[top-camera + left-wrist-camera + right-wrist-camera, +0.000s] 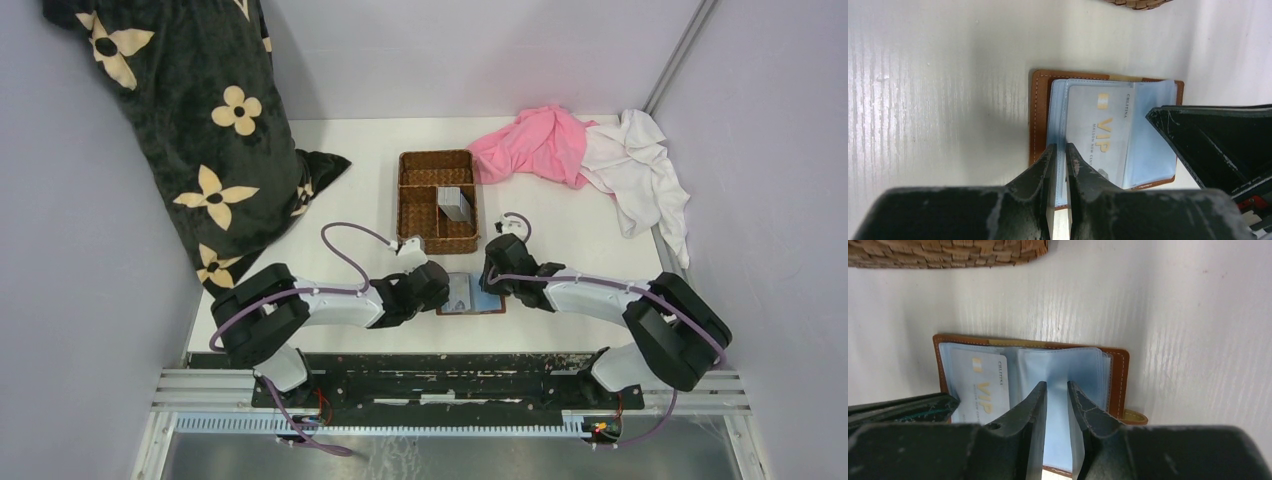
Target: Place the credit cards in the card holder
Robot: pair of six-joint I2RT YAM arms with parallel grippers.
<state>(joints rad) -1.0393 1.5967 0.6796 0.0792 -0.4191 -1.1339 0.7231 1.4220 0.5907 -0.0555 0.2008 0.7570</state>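
Card holder (470, 295) is lying open on the table (580, 240), just in front of the wicker basket (420, 200). From above I am seeing most of it, though both my wrists are crowding over it. At the far left a black flowered blanket (200, 130) is running out of the top view.

My left arm (330, 300) is stretching low and nearly level towards the middle, elbow out by the near table edge. My left fingers (1060, 147) are pressing together on the left edge of the card holder's clear plastic leaves, with barely a slit between them, and they are hiding its near edge. A VIP card (1100, 132) is sitting in a sleeve there, its smaller print partly readable.

Grey credit cards (455, 205) are standing in one basket compartment; I cannot count them.

My right fingers (1057, 385) are over a flat-lying clear leaf on the right-hand page, and I cannot tell whether they are clamping it or only touching it. My right arm (600, 295) is mirroring the left, reaching in low. A pink cloth (530, 145) and a white cloth (640, 170) are lying crumpled at the far right.
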